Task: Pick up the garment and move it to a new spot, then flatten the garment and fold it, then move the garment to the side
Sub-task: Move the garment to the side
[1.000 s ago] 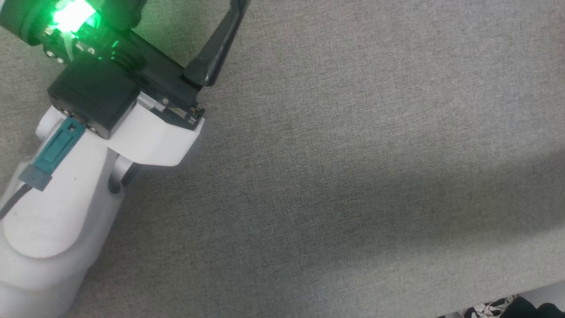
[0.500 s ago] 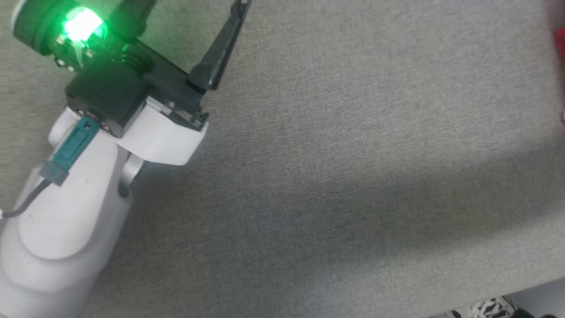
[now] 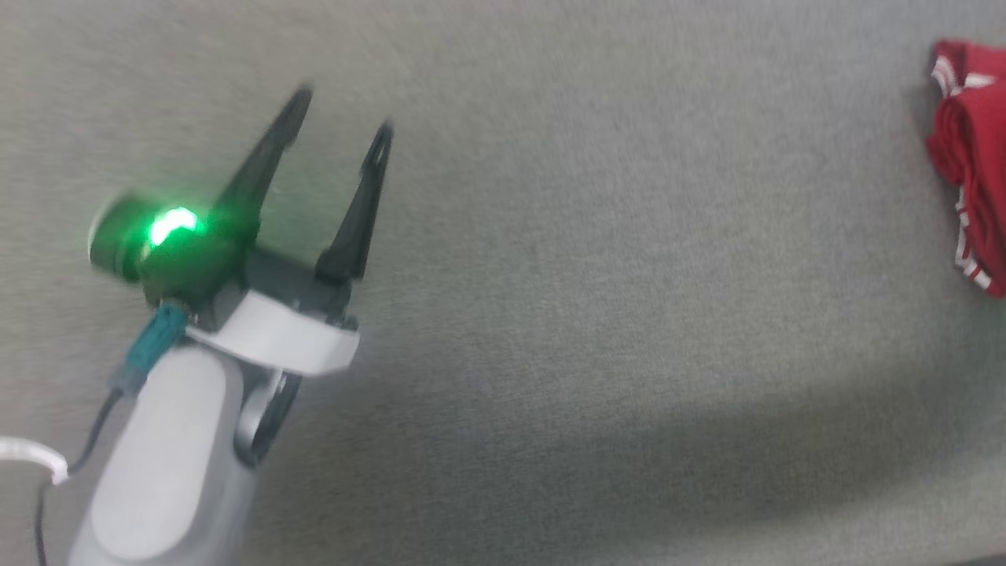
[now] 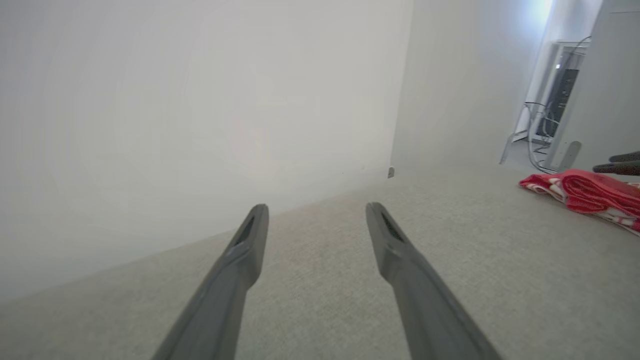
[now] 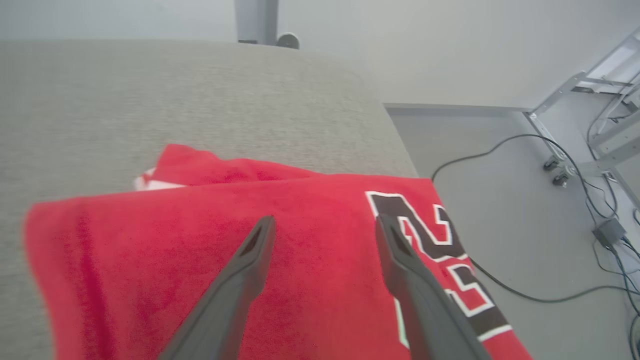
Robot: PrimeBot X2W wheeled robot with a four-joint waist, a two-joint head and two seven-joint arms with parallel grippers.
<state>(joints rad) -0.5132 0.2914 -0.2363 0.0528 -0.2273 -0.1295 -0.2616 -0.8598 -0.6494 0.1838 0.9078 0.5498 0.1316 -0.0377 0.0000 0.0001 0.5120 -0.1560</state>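
Garment [image 3: 971,157] lies folded at the right side of the grey table [image 3: 629,314]; right gripper [image 5: 325,220] is spread wide above its red cloth, holding nothing; left gripper [image 3: 343,112] is likewise spread, well apart from it

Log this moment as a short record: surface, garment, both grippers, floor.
surface: grey fabric
garment: red with white trim, lying on the surface at the head view's right edge; dark lettering shows in the right wrist view
left gripper: open, holding nothing, well apart from the garment
right gripper: open, fingers over the garment; contact cannot be told
floor: cables past the surface's edge
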